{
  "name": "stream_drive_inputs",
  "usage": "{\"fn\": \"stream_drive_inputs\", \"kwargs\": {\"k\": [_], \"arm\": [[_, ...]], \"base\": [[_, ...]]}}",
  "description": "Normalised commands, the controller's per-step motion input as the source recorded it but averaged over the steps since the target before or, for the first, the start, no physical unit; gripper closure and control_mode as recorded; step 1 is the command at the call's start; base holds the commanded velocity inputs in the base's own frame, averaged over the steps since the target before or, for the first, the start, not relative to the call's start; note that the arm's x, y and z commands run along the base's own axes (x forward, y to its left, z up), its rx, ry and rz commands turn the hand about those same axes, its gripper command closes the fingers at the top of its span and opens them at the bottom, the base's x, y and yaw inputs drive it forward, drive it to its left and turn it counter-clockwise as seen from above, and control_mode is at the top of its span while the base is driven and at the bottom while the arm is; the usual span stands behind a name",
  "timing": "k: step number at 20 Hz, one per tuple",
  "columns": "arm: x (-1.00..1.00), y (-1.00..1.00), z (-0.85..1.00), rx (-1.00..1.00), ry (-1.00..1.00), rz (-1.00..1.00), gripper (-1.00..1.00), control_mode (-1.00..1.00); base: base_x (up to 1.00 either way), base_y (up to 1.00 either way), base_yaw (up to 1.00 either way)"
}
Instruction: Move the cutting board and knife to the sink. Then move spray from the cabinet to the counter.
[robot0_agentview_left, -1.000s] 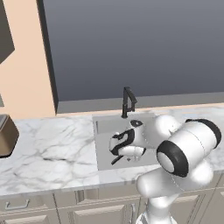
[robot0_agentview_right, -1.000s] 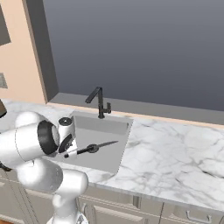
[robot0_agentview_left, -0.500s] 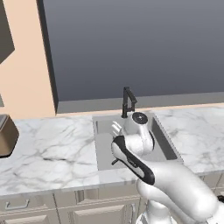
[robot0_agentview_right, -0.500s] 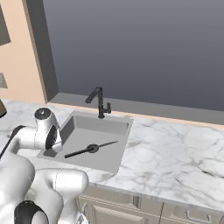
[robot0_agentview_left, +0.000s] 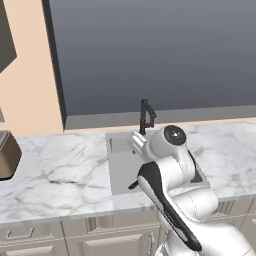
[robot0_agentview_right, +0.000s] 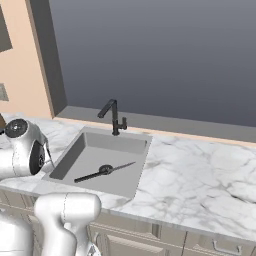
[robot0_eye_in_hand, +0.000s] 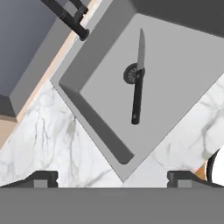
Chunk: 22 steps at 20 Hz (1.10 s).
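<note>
The knife (robot0_eye_in_hand: 138, 85) lies flat on the floor of the sink (robot0_eye_in_hand: 188, 57), over the drain and well apart from the spread, empty pincer (robot0_eye_in_hand: 111, 177), which hovers over the counter (robot0_eye_in_hand: 65, 144) by the basin's corner, the knife's length running straight ahead.

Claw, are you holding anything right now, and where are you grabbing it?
Nothing is held. The claw is open and empty above the sink. The knife lies loose on the sink floor, across the drain.
</note>
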Motion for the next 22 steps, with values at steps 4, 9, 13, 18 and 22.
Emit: {"fn": "stream_drive_inputs", "kwargs": {"k": [4,9,13,18,22], "arm": [[-0.69,0.05,0.98,0.0,-0.11,0.0,-1.0,-1.0],[-0.52,0.21,0.73,0.0,-0.13,0.0,-1.0,-1.0],[-0.23,0.0,0.12,0.0,-0.06,0.0,-1.0,-1.0],[0.0,0.0,0.0,0.0,0.0,0.0,-1.0,-1.0],[-0.3,-0.2,-0.28,0.0,0.0,0.04,-1.0,-1.0]], "base": [[0.0,0.0,0.0],[0.0,0.0,0.0],[0.0,0.0,0.0],[0.0,0.0,0.0],[0.0,0.0,0.0]]}}
